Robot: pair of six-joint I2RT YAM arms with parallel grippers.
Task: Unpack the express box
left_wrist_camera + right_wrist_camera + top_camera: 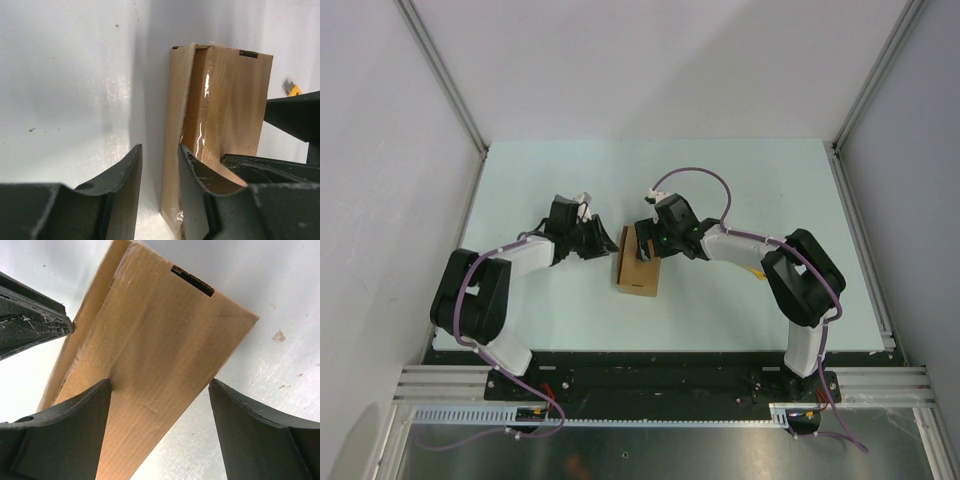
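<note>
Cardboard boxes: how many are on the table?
1. The express box lies near the middle of the table, between the left pincer and the right pincer. No other shows.

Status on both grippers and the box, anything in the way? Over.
Left gripper mostly closed, straddling a long edge of the express box. Right gripper open, fingers over its top. Box looks partly open. Small yellow item lies aside; nothing blocking.

Overhead camera looks down on the whole desk (750,190); both wrist cameras sit close, sharing the box (638,272).
</note>
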